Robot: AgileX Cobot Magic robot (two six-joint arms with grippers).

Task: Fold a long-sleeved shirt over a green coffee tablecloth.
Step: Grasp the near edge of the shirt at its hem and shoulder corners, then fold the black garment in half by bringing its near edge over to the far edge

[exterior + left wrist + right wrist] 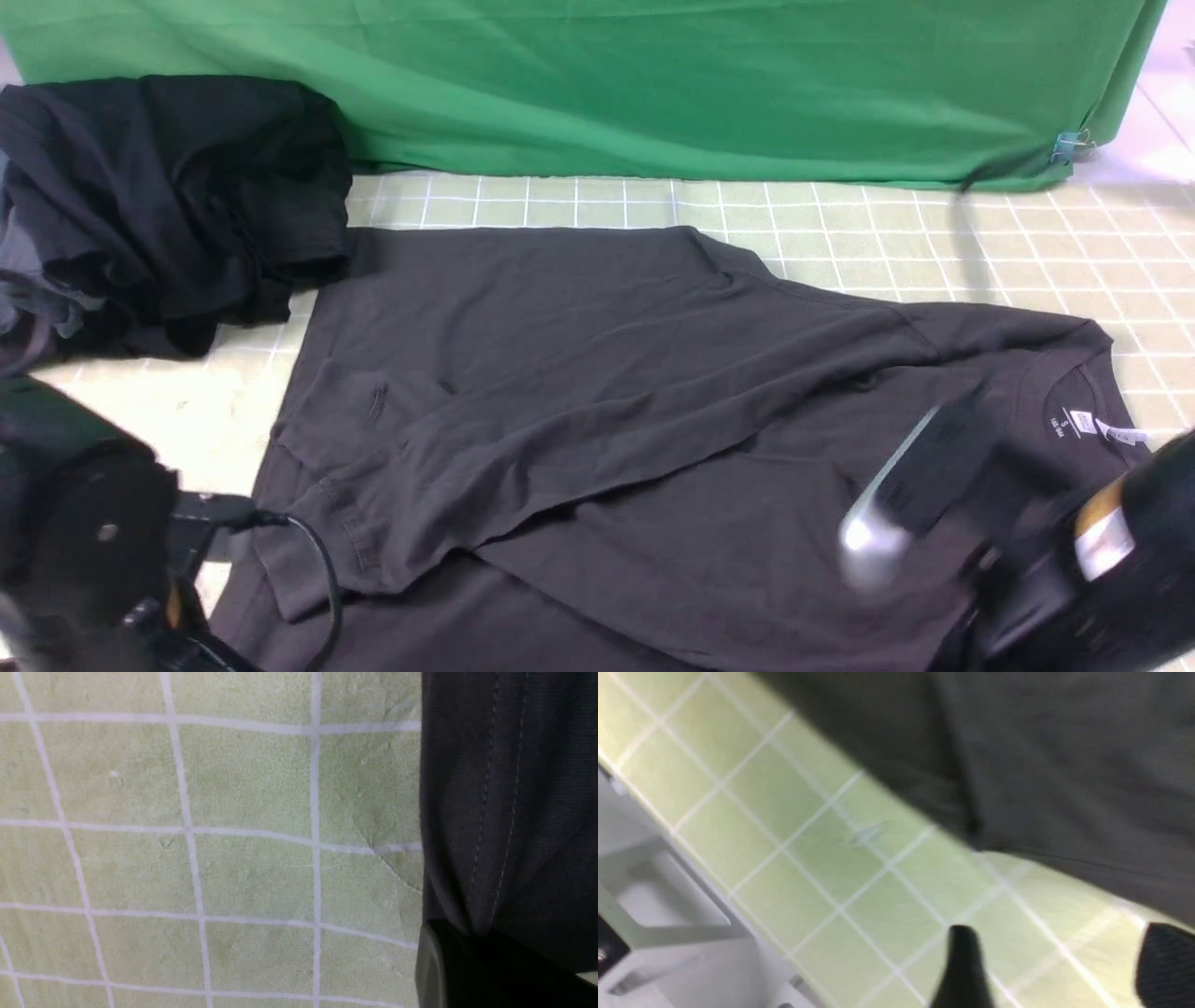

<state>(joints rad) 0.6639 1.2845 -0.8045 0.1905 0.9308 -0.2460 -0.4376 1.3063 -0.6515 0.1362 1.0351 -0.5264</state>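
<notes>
Your left hand [472, 956] is closed. The stitched hem of the long-sleeved shirt [509, 812] puckers into its dark finger, so it has that hem pinched right at the garment's edge. Your right hand [1064, 966] is blurred, but its fingertips [964, 961] stand well apart with only tablecloth showing between them. It grips nothing and hovers by the collar end of the shirt.

The shirt lies spread on the green coffee tablecloth [1027, 252], with its collar and white neck tag [1116, 431] towards your right and one sleeve laid across the body. The gridded cloth covers the bench. At the far left a heap of black garments [168, 205] sits on it, against the shirt's far corner. Behind, a plain green drape [653, 84] runs along the back edge, with a blue clip [1072, 145] at its right corner.
</notes>
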